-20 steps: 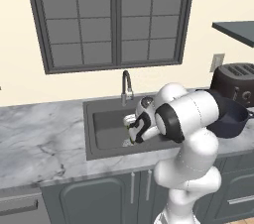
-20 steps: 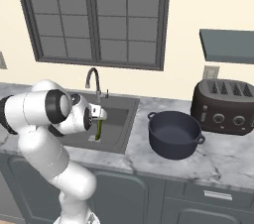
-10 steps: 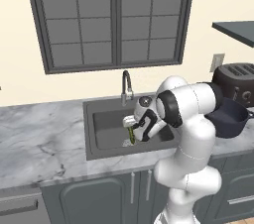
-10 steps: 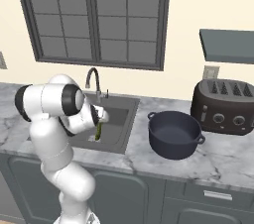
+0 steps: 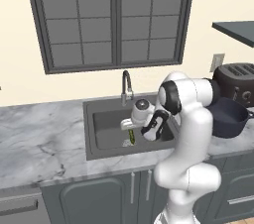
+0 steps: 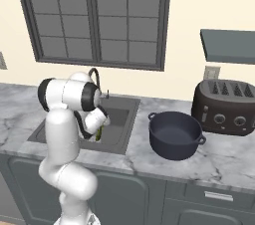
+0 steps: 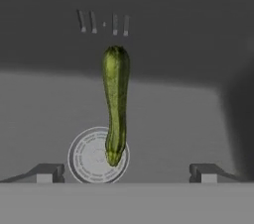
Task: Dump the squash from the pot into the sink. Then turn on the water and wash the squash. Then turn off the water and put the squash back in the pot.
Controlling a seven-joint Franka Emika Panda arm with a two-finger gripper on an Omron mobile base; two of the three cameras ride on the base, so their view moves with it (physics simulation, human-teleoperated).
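Green and slim, the squash (image 7: 115,104) lies on the floor of the sink (image 5: 106,130), with no part of the robot touching it. In the hand view its long axis runs from the near finger tips toward the far basin wall. The thicker rounded end points at that far wall, below a row of small slots. The narrower end rests over the round silver drain (image 7: 89,157), overlapping the drain's right half. The body bends slightly along its length.

In the left base view the squash (image 5: 131,137) shows as a short green piece beneath the hand, near the middle of the basin and in front of the gooseneck faucet (image 5: 127,85). In the right base view it (image 6: 99,133) appears just below the wrist, inside the basin.

The gripper (image 7: 126,173) hangs above the sink with its jaws spread wide. One finger tip stands at each side of the hand view, and the squash's narrow end lies between them without contact.

The navy pot (image 6: 175,134) stands upright on the worktop to the right of the sink, beside the black toaster (image 6: 226,107).
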